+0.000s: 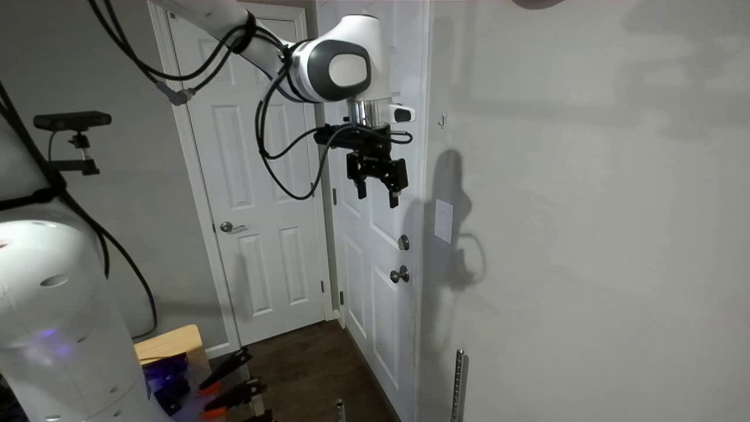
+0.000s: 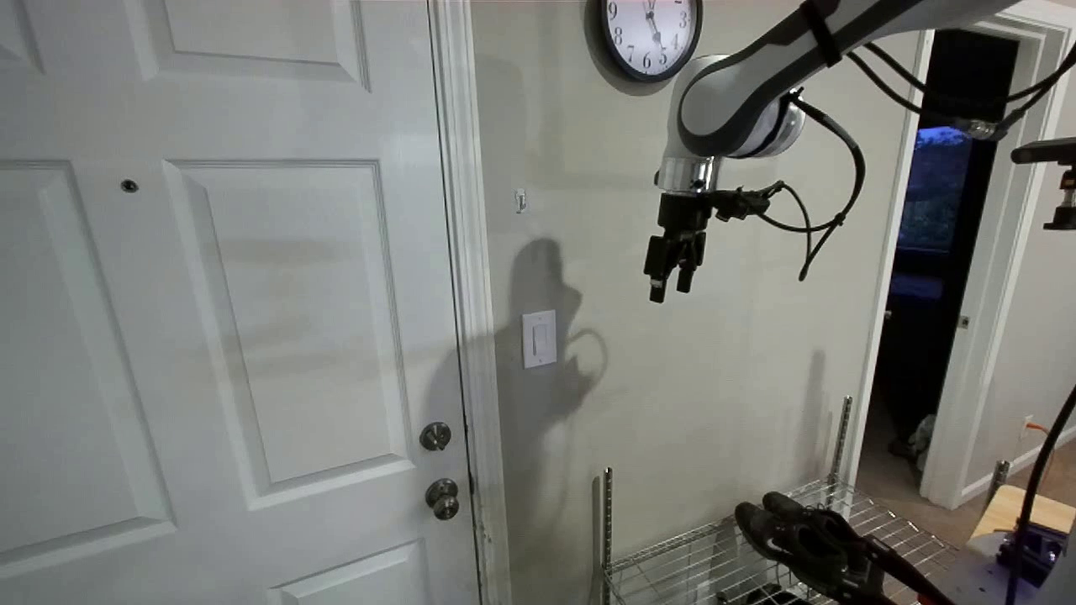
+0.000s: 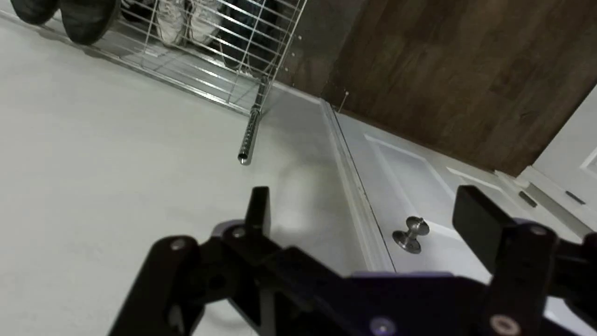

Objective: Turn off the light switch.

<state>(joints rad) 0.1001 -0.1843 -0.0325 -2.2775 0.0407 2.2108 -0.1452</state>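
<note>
L to R: white door [image 2: 277,311] w/ its knob [image 2: 441,499], then just past the frame [image 2: 471,252] the light switch [image 2: 540,339] on the wall, prob. mounted there so ppl can reach it coming in. Next the gripper [image 2: 671,286] hangs apart from it, tips down, fingers [image 3: 259,210] spread w/ nothing btwn, maybe so one can press; low on the R, a wire rack [image 2: 664,550] w/ shoes [image 2: 794,538], handy to the door. Can't tell on/off under what looks like the shadow [image 2: 538,269] of the arm [image 2: 740,92], nor find the switch in the wrist view, poss. behind the gripper's bulk; clock [image 2: 651,38] cut off up top, rack at bottom.
</note>
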